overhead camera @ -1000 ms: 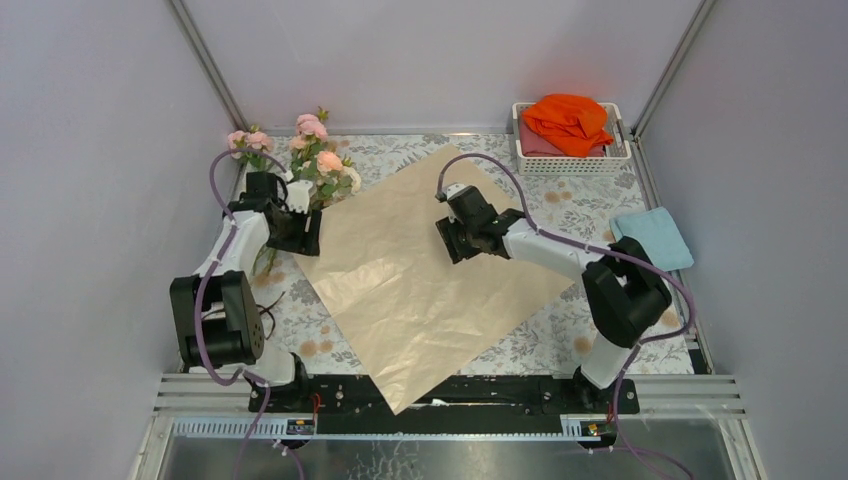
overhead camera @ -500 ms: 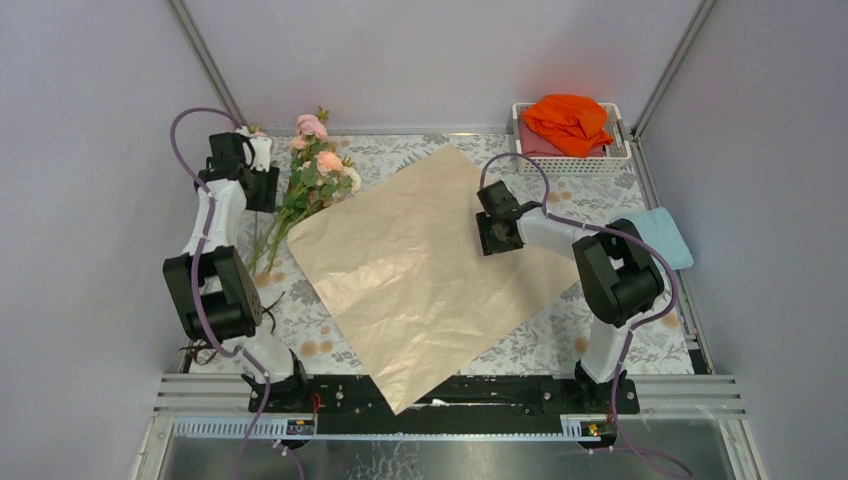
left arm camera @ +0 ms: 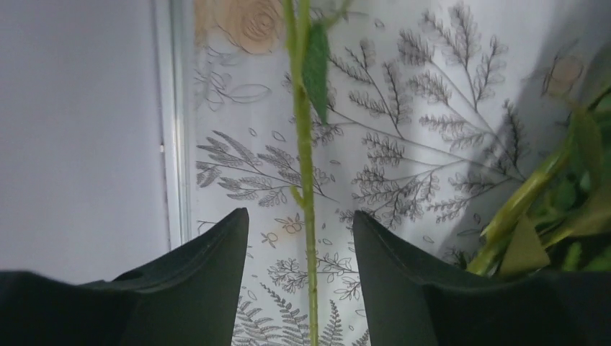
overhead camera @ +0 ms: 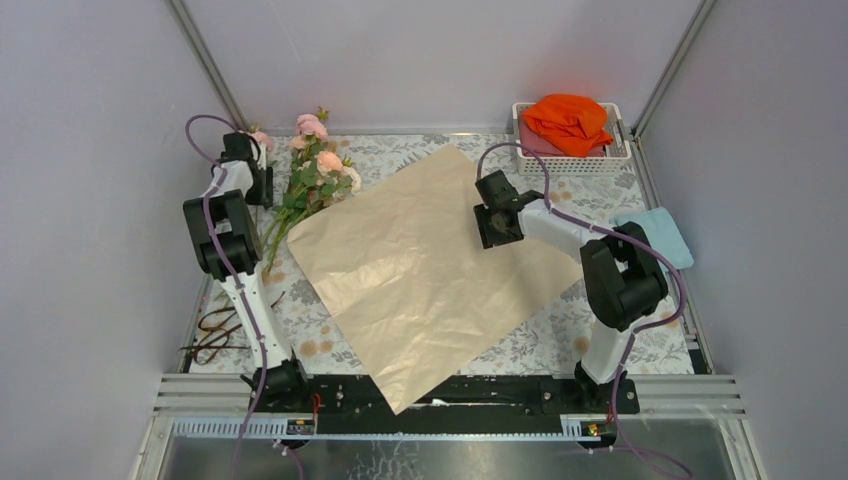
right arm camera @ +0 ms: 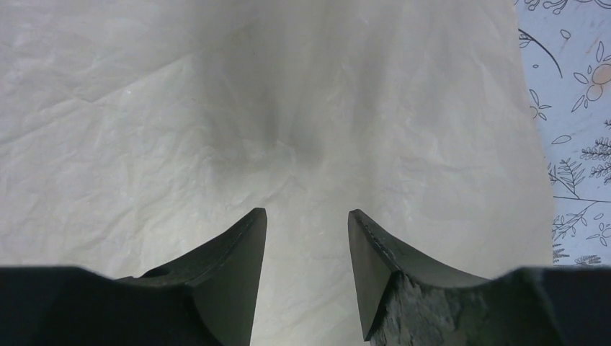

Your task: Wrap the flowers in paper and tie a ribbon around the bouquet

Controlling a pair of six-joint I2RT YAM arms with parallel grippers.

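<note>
Left gripper [left arm camera: 299,223]: jaws well parted, one thin green stem [left arm camera: 305,166] running up the gap clear of both fingers, nothing gripped. Right gripper [right arm camera: 308,216]: also parted and empty, low over the crinkled tan paper [overhead camera: 420,270], which lies flat as a diamond mid-table. The flowers [overhead camera: 318,170] lie far left, just off the paper's corner, and the dark brown ribbon [overhead camera: 215,335] lies looped near left. Fern-print table covering [overhead camera: 560,330]; white basket [overhead camera: 570,165] with orange cloth [overhead camera: 570,118] far right, light blue cloth [overhead camera: 665,235] nearby; pale lilac walls [overhead camera: 440,50].
</note>
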